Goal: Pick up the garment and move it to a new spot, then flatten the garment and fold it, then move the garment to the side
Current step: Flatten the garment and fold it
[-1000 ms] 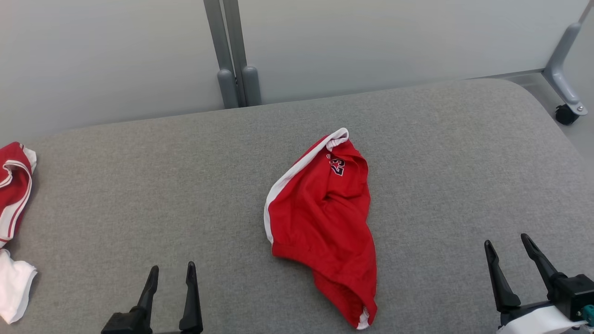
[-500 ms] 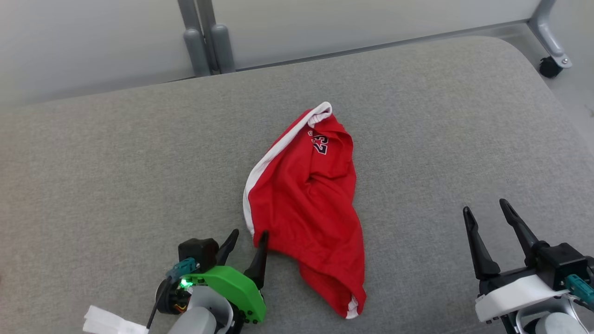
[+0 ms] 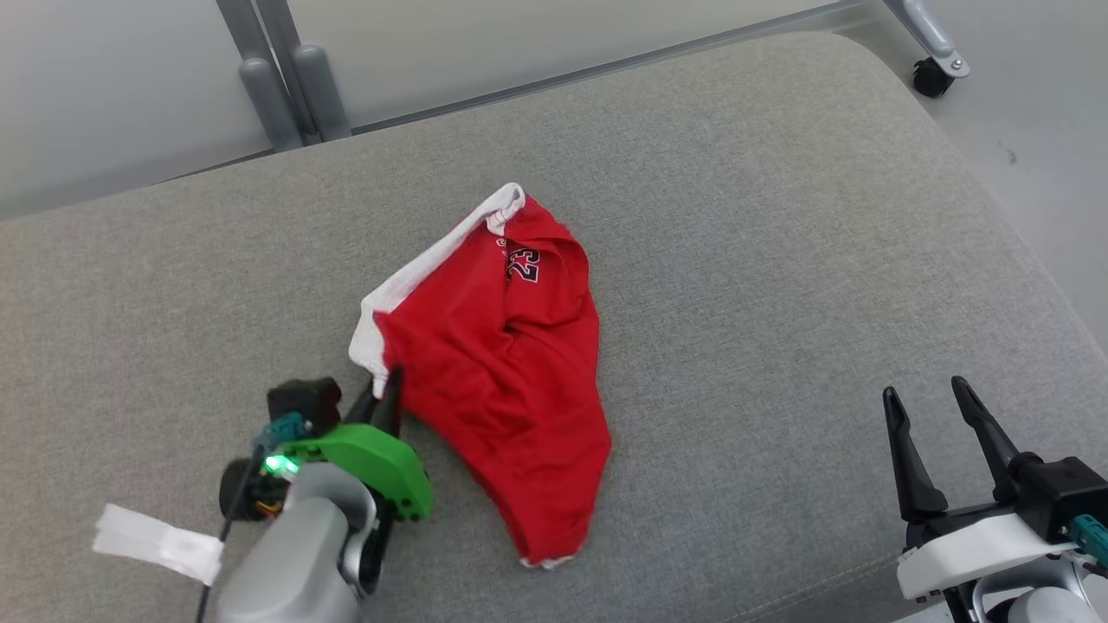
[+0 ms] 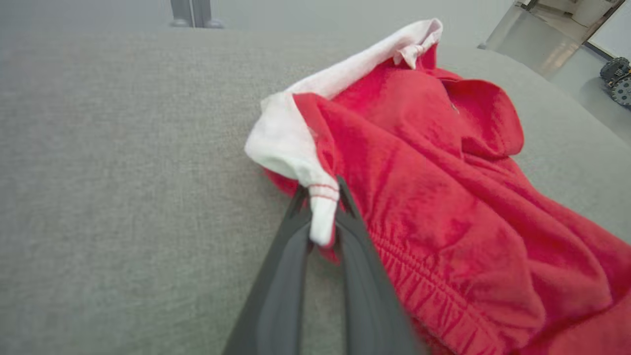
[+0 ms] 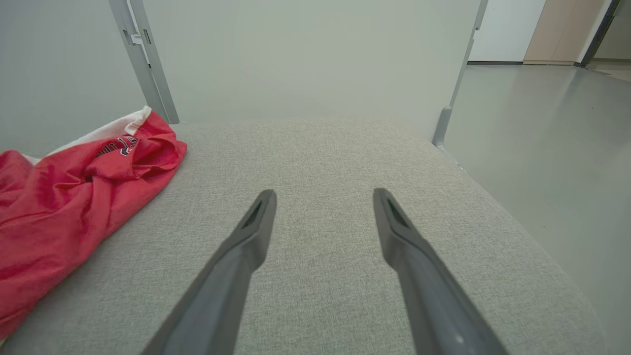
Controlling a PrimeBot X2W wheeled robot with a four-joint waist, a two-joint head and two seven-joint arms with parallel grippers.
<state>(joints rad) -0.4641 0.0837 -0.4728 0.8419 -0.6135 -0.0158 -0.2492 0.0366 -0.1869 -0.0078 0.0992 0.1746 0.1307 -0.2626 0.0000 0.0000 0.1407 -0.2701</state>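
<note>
Grey cushion [image 3: 779, 260] bears red garment [image 3: 493, 363], hem pinched by left end effector [image 3: 383, 382].

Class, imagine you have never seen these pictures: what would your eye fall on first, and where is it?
The red garment with white trim, crumpled in the middle of the grey surface, stands out first. Next comes the left gripper at its near left edge, shut on the white corner, with a bright green cover on its wrist. The right gripper stands open at the lower right, apart from the cloth.
</note>
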